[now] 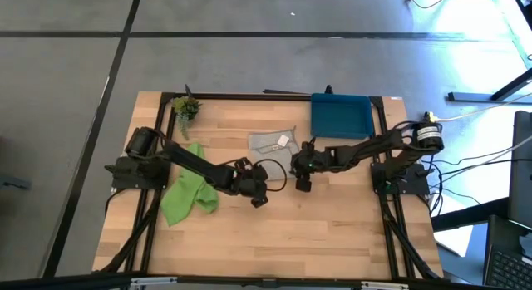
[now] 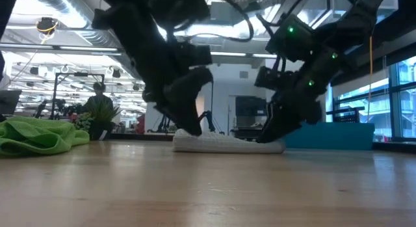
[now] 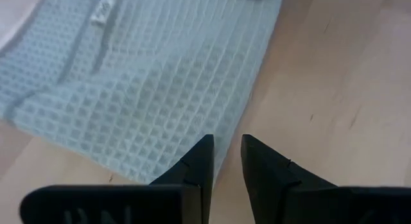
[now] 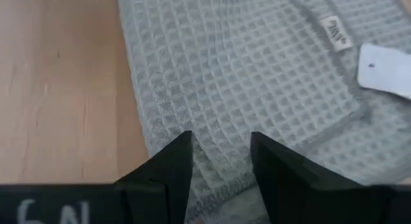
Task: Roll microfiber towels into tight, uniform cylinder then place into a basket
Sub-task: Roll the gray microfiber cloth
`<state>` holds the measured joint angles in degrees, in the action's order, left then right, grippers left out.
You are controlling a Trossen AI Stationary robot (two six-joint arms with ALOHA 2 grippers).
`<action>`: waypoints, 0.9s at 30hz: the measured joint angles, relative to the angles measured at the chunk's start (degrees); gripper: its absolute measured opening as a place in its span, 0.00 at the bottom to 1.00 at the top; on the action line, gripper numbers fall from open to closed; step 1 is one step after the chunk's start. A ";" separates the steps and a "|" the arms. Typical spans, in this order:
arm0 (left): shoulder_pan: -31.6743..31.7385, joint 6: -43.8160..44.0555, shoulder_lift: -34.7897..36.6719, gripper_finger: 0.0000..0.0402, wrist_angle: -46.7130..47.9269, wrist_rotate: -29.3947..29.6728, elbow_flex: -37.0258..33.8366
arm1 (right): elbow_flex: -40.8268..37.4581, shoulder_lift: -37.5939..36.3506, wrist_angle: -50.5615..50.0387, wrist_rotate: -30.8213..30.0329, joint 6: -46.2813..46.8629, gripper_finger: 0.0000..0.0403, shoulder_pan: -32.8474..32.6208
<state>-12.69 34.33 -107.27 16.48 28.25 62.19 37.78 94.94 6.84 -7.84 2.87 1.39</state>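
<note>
Both arms reach inward to mid-table. The left gripper (image 3: pixel 226 161) points toward 2 o'clock, fingers narrowly parted. The right gripper (image 4: pixel 221 161) points toward 10 o'clock, fingers apart.

My two arms are dark, jointed, near black, trailing looped black cables. By the basket (image 1: pixel 340 115), my right arm's base joint carries a pale round cap with a yellow band. My fingers (image 4: pixel 168 176) are matte black wedges; green lights glow on one wrist.

Grey waffle towel (image 4: pixel 257 76), lime towel (image 1: pixel 184 193), blue basket (image 1: pixel 340 115)
</note>
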 joint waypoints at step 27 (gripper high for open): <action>-13.56 7.72 -0.76 0.18 5.00 -26.22 0.21 | -0.15 1.08 5.55 14.38 19.41 0.39 -14.90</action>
<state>-26.26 42.05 -108.04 21.48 2.03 62.40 37.63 96.02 12.38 6.53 22.28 -13.51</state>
